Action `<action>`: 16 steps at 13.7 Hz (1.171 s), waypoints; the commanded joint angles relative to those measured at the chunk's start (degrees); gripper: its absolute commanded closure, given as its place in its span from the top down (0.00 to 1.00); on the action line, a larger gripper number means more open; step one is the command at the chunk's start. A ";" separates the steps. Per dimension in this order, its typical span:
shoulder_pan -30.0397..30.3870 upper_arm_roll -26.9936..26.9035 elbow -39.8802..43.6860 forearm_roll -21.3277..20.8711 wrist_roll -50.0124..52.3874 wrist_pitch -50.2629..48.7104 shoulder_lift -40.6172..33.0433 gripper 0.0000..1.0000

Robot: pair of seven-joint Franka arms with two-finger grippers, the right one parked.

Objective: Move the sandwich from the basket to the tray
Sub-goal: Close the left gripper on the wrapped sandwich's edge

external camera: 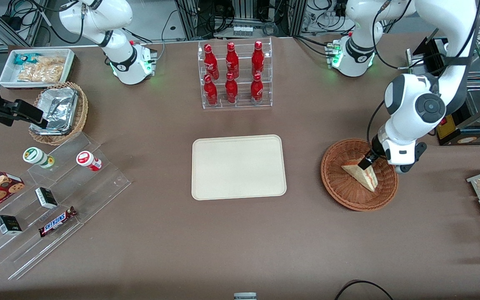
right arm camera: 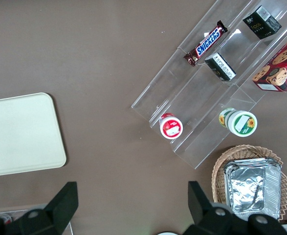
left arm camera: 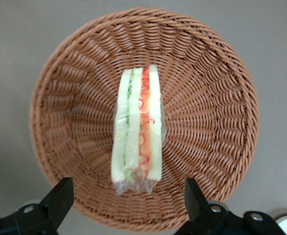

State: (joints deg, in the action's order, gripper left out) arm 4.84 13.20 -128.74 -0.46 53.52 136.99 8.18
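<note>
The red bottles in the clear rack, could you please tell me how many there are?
6, all in the clear rack, farther from the front camera than the tray: three on the upper tier, three on the lower. None seem hidden. The claw hovers over the basket.

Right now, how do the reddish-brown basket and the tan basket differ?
The reddish-brown basket holds the sandwich; the tan basket holds a foil container.
The reddish-brown basket has the open gripper above it; the tan basket lies toward the parked arm's end of the table.
The reddish-brown basket is darker and wider than the tan basket.
Both are round woven wicker.
</note>
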 commanded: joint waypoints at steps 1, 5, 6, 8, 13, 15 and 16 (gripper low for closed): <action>0.35 0.33 0.16 -0.68 1.41 2.58 2.71 1.00; 0.44 0.24 0.16 -0.60 1.41 3.19 4.83 0.83; 0.44 0.24 0.16 -0.60 1.41 3.28 5.09 0.52; 0.53 0.16 0.68 -0.60 1.33 3.37 5.70 0.14; 0.70 -0.11 2.52 -0.60 0.71 1.80 3.87 0.05; 0.61 -0.11 6.46 -0.68 0.45 -6.60 0.97 0.04; 0.53 -0.11 10.14 -0.68 0.27 -12.57 0.44 0.04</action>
State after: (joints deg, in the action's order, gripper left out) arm 5.06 12.85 -123.47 -0.46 53.73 133.30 11.66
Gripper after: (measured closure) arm 0.859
